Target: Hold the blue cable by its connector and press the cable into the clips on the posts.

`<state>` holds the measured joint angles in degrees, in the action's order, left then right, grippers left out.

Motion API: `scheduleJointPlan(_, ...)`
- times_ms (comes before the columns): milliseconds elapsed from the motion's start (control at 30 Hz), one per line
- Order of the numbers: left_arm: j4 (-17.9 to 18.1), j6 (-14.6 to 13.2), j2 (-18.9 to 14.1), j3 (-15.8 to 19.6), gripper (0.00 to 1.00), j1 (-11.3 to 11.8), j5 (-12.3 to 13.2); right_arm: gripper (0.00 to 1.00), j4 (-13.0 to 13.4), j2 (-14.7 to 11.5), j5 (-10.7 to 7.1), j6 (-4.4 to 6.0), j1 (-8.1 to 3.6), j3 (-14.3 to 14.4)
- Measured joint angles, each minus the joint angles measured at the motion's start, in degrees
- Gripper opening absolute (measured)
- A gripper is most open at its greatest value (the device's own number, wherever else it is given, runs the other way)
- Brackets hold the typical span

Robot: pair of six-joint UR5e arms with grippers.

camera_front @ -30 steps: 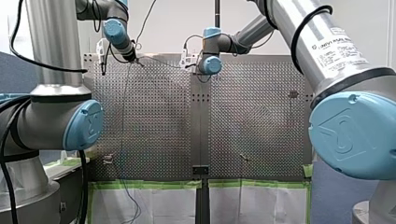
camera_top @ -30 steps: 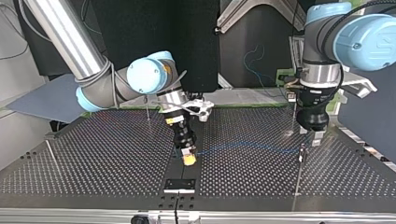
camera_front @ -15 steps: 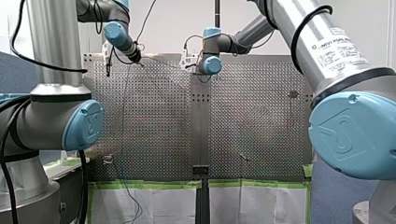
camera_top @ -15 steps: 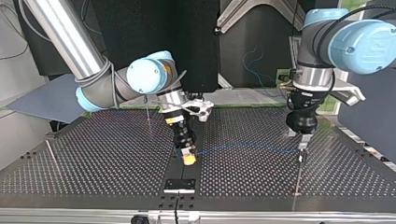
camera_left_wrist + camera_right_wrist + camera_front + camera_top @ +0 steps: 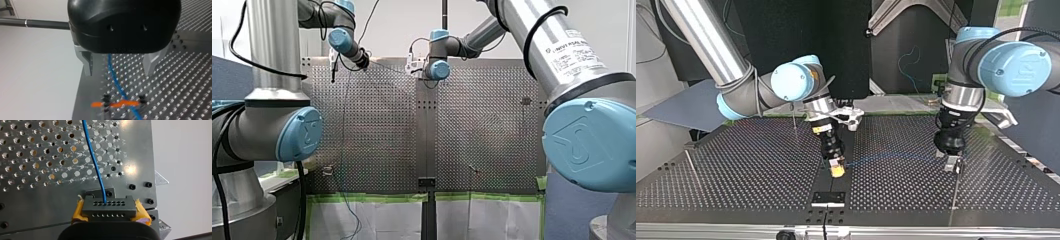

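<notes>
My right claw (image 5: 109, 212) is clenched on the small dark grey connector block with rows of tiny holes (image 5: 108, 205). Its yellow pads (image 5: 78, 211) press on the block's two short ends. This is by the middle of the far edge of the shiny metal table full of holes (image 5: 736, 170), as the front view sees it. The thin blue cable (image 5: 97, 173) comes out of one hole in the block and runs across the table toward my left claw (image 5: 119, 63). That claw is released: its two metal fingers (image 5: 86, 63) stand apart, and the cable passes between them and seems to touch neither. Just ahead of it the cable crosses a blurry orange piece (image 5: 116, 103), maybe a clip

I think the cable is very light, soft and bendy, so it can droop and slip sideways when pushed. The block is hard and does not squash, so that is the good place to hold. Pull too hard and the cable could pop out of its hole or get a kink. To press it in, push gently, right beside the clip, with the right claw holding it a bit tight
</notes>
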<state>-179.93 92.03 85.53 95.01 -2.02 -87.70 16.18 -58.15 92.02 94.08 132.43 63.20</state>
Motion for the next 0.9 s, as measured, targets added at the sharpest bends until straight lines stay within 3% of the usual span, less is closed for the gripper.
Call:
scheduleJointPlan(467, 0.96, -0.44, 5.56, -4.6, 1.0, -1.2, -1.99, 0.0, 0.0, 0.02, -0.06, -0.03, -0.02, 0.0)
scheduleJointPlan(900, 2.02, -0.41, 6.27, -6.02, 1.0, -1.81, -3.95, 0.0, -0.07, 0.07, -0.08, -0.1, -0.24, -0.01)
